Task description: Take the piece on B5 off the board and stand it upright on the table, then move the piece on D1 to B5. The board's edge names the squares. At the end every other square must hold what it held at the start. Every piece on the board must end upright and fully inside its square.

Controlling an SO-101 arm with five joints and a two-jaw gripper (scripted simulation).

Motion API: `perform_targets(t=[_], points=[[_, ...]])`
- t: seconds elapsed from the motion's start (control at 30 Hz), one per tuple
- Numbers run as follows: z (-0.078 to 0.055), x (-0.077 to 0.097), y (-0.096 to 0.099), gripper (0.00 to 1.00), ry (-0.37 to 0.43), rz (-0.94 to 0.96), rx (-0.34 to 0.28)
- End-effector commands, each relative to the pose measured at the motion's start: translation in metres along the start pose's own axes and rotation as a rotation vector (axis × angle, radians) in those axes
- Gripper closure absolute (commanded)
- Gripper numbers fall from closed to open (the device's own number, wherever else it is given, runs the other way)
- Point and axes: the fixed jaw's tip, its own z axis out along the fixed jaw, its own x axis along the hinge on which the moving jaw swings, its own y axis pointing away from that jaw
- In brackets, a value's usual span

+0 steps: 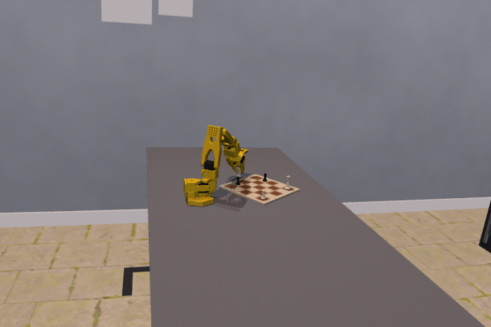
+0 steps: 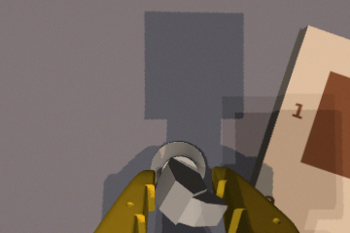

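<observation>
Gripper (image 2: 185, 194) closed on a grey-white piece (image 2: 183, 186), seen from above in the wrist view — its round base shows below the angular head, over bare desk (image 2: 61, 97) just beside the board (image 2: 324, 58) edge marked "1". In the exterior view the arm (image 1: 211, 154) bends toward the desk just past the board's (image 1: 259, 189) far-left edge. On the board stand a black piece (image 1: 237, 181) near the gripper, another black piece (image 1: 264, 177) at the far side, a tall white piece (image 1: 288, 182) to the right and a small white piece (image 1: 263, 195) at the front edge — all upright.
</observation>
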Motion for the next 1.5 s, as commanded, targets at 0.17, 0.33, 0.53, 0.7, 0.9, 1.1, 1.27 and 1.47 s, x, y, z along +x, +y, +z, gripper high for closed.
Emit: perform_targets(t=[0.17,0.33,0.53,0.7,0.9,1.1,1.27,1.47], points=[[0.0039,0.0075,0.0025,1.0,0.023,-0.008,-0.006],[0.0037,0.0088,0.0025,1.0,0.023,-0.008,-0.005],[0.0036,0.0096,0.0025,1.0,0.023,-0.008,-0.005],[0.0032,0.0095,0.0025,1.0,0.023,-0.008,-0.005],[0.0023,0.0092,0.0024,1.0,0.023,-0.007,-0.005],[0.0023,0.0092,0.0024,1.0,0.023,-0.007,-0.005],[0.0023,0.0092,0.0024,0.99,0.023,-0.007,-0.005],[0.0023,0.0092,0.0024,0.95,0.023,-0.007,-0.005]])
